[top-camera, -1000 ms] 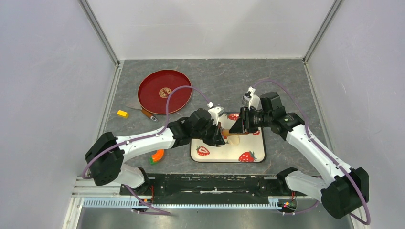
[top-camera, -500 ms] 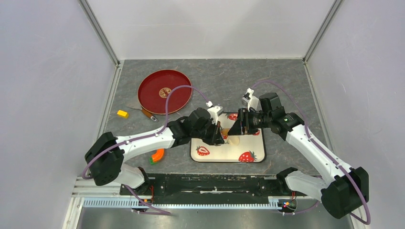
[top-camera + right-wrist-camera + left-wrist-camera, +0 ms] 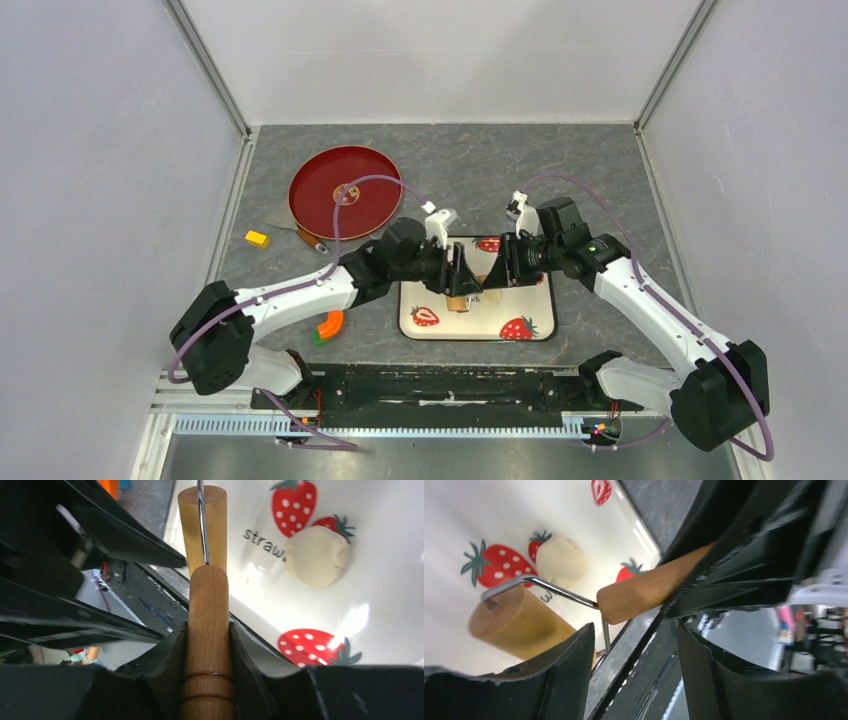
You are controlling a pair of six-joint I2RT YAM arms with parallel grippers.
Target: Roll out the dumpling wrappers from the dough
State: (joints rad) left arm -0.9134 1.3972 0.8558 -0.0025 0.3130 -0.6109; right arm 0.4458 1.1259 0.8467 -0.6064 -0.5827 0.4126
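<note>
Right wrist — dough lump (image 3: 317, 555), roundish

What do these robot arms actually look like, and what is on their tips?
The left arm and right arm have white shells linked by chunky black joints. A purple cable loops along each. The left end effector and right end effector are black, each with two flat, wedge-shaped fingers with rough edges.
</note>
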